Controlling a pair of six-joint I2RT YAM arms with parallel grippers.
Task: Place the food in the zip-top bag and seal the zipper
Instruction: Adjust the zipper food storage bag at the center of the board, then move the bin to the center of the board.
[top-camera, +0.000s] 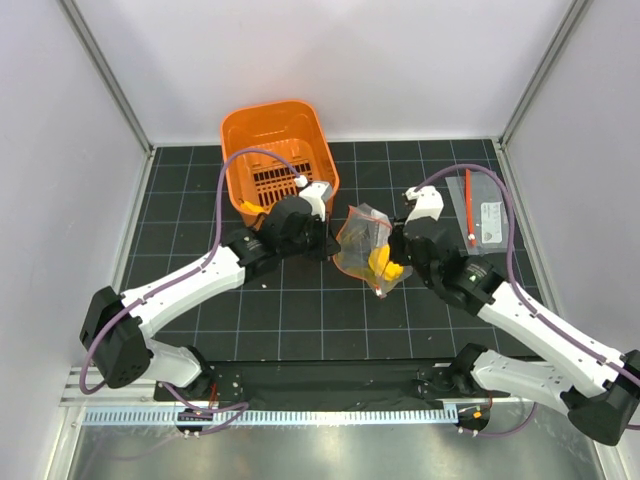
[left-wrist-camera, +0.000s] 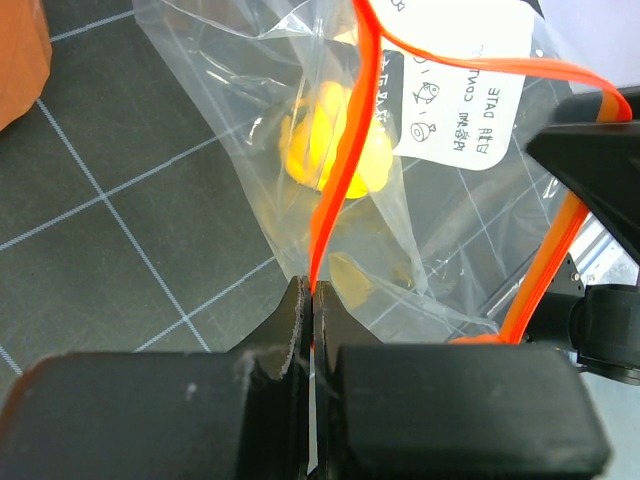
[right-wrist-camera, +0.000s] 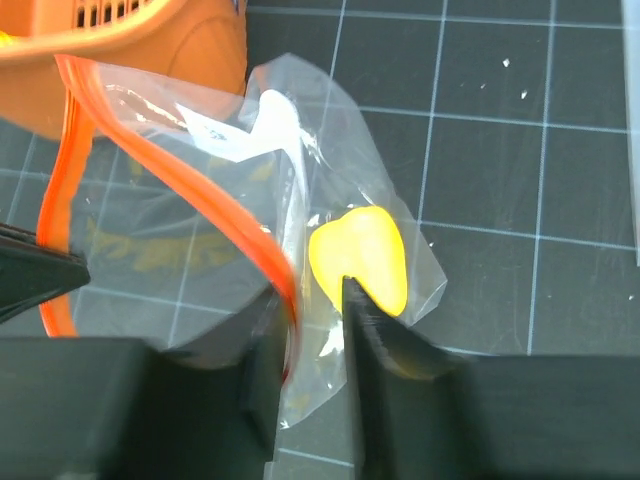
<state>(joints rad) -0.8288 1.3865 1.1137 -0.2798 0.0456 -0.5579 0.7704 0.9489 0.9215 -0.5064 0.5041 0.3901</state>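
The zip-top bag (top-camera: 362, 240) is mid-bench (top-camera: 300, 310) between both hands, with yellow toy food (right-wrist-camera: 360, 250) inside toward its 5 o'clock. The left hand (left-wrist-camera: 312, 300), at the bag's 9 o'clock, is pressed together on the zipper (left-wrist-camera: 345, 150). The right hand (right-wrist-camera: 305, 300), at 3 o'clock, straddles it with fingers apart. To seal well, the left should anchor firmly while the right nips squarely and runs along the taut zipper, clear of loose film.

White label (left-wrist-camera: 470, 95) on zip-top bag (left-wrist-camera: 230, 150): "DATE" legible, "CON…" partly cut off, small icons incl. a fish; print runs sideways. Other chars too blurred to read.
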